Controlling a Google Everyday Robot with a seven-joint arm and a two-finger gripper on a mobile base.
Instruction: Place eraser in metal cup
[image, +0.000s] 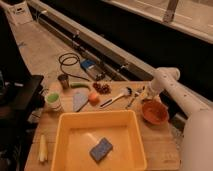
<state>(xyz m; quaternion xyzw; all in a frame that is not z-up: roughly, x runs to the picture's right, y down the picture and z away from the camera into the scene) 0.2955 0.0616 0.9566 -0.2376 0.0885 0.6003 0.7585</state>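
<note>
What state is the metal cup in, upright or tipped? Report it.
Upright: the cup stands on its base with its dark mouth facing up. The claw is far off to its right in the view.
</note>
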